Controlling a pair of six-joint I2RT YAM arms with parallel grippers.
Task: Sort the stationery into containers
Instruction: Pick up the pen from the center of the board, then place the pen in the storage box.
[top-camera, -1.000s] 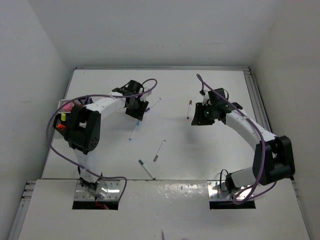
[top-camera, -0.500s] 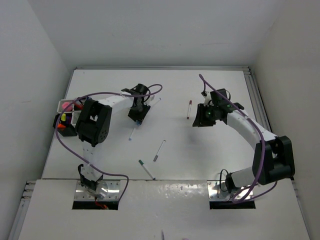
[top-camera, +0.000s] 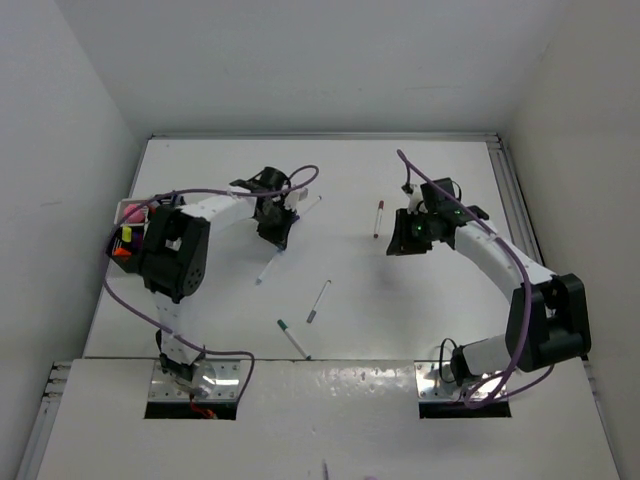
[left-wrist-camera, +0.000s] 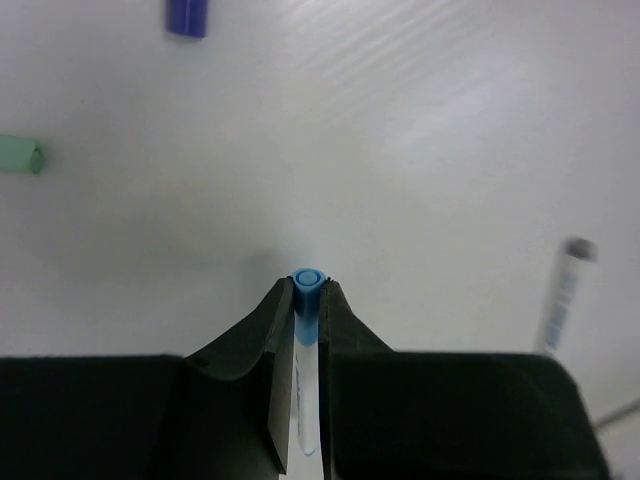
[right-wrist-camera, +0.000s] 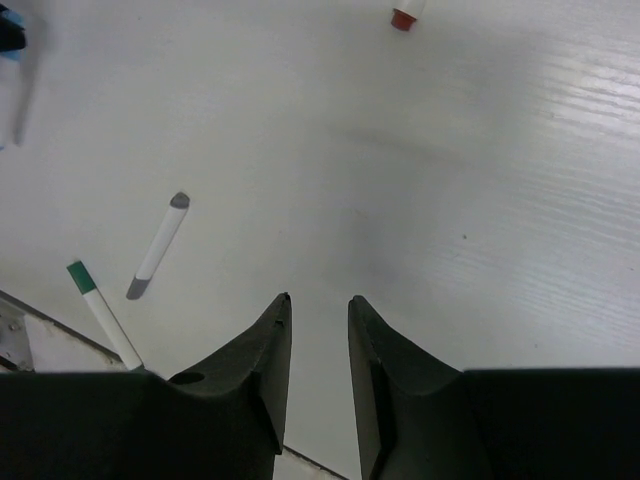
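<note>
**Bench** (top-camera: 400, 330): white, walled on three sides. Both arm bases are bolted at the near edge.

**Left arm** (top-camera: 175, 255): elbow folded over the left side of the bench, forearm reaching towards the middle-left.

**Right arm** (top-camera: 500, 265): stretched from its base towards the middle-right.

**Containers** (top-camera: 115, 245): at the far left edge of the bench, mostly hidden behind the left arm's elbow.
- Contents that show: something pink at the far end, something yellow in the middle, something orange nearest the arm bases.
- All three sit inside or on top of the holders. I cannot tell which colour is in which holder, nor how many holders there are.

**Left fingers** (left-wrist-camera: 307, 285): clenched on the blue-capped pen (left-wrist-camera: 304, 390).
- The white barrel runs back between the fingers, and the blue cap pokes just past their tips.
- In the top view this pen slants out from under the left fingers towards the near edge.
- I cannot tell whether its end touches the bench.

**Right fingers** (right-wrist-camera: 318, 300): released, with a narrow gap and nothing between them, above bare bench.

**Loose pens**, all lying flat on the bench and well apart from the containers:
- The green-capped pen (top-camera: 293, 338) is near the front edge, between the two arms.
- The grey-tipped pen (top-camera: 318, 300) is just beyond it and not touching it.
- The red-capped pen (top-camera: 379, 218) is beside the right fingers, on their far-left side.
- The dark-tipped pen (top-camera: 310, 205) is just right of the left fingers.
</note>
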